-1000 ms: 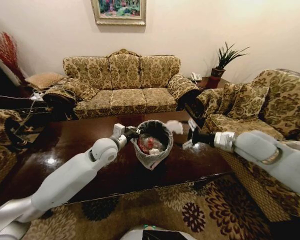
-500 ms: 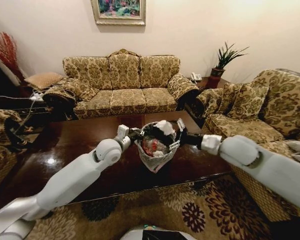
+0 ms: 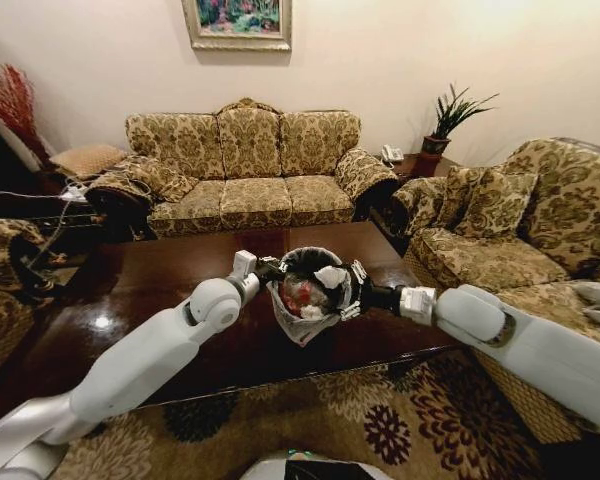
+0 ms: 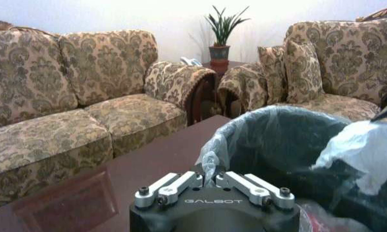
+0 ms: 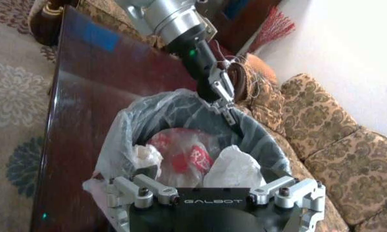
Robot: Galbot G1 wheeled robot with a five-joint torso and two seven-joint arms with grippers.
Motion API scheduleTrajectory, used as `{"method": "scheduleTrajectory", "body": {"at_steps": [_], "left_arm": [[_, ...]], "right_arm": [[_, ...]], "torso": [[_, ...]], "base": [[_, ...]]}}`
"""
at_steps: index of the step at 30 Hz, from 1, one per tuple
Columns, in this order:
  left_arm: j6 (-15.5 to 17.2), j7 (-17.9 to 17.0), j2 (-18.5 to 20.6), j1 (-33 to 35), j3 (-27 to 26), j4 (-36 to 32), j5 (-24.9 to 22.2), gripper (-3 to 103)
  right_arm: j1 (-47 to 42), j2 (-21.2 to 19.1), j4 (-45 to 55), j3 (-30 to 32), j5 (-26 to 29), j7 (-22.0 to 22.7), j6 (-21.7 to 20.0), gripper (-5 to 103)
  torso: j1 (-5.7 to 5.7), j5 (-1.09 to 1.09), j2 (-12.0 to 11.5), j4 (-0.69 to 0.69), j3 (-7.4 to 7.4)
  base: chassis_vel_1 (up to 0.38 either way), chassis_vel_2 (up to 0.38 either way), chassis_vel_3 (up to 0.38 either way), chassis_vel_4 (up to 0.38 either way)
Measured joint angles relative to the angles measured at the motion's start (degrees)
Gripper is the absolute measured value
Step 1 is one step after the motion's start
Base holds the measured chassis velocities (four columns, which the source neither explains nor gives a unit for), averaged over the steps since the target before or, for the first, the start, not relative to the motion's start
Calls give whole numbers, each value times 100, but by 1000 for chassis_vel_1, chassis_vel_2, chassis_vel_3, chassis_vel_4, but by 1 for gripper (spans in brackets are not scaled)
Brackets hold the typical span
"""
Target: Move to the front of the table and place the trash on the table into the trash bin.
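The white scrap (image 3: 331, 276) sits right at the mouth of the bin (image 3: 293, 325), over the rim on the right side, and that's the relation your release turns on: scrap is above the opening, not outside it, with red-and-white trash (image 3: 302, 293) already piled below it inside the liner. In the right wrist view the scrap (image 5: 234, 168) lies just ahead of the right gripper (image 5: 214, 180), between its spread fingers, bin opening directly beyond; I judge the fingers are apart, so the scrap looks loose or nearly so, but I can't tell whether one pad touches it. In the head view your right gripper (image 3: 352, 290) comes in from the right, level with the rim, touching or just beside the liner. Left gripper (image 3: 271, 268) is on the opposite side, pinching the liner edge; the left wrist view shows its fingers (image 4: 180, 182) pressed together on a fold of the bag (image 4: 210, 162), holding the bin steady on the table (image 3: 130, 290). Right arm is the one at the scrap; left only steadies. Table top I can see carries no other trash.
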Motion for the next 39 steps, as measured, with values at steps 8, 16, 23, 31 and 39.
{"method": "scheduleTrajectory", "body": {"at_steps": [8, 16, 23, 31, 39], "left_arm": [[-20, 5, -1, 3, -5, 73, 32, 4], [-17, 47, 42, 24, -47, 105, 79, 4], [-4, 57, 69, 24, -49, 69, 74, 4], [1, 72, 59, -1, -51, 58, 62, 4], [16, 116, 78, -3, -117, 87, 45, 4]], "right_arm": [[116, -150, 232, 107, 72, -11, -10, 100], [138, -512, 504, 206, -464, -848, 177, 100], [270, -655, 558, 275, -1072, -1440, 496, 100], [241, -804, 621, 272, -1500, -1853, 780, 100], [198, -974, 702, 266, -1504, -1977, 949, 100]], "torso": [[0, 1, 0, 0, 0], [0, 1, 0, 0, 0], [0, -1, 0, 0, 0], [0, 0, -1, 0, 0], [0, 0, -1, -1, 0]], "base": [[0, 0, 0, 0], [0, 0, 0, 0], [0, 0, 0, 0], [0, 0, 0, 0], [0, 0, 0, 0]]}}
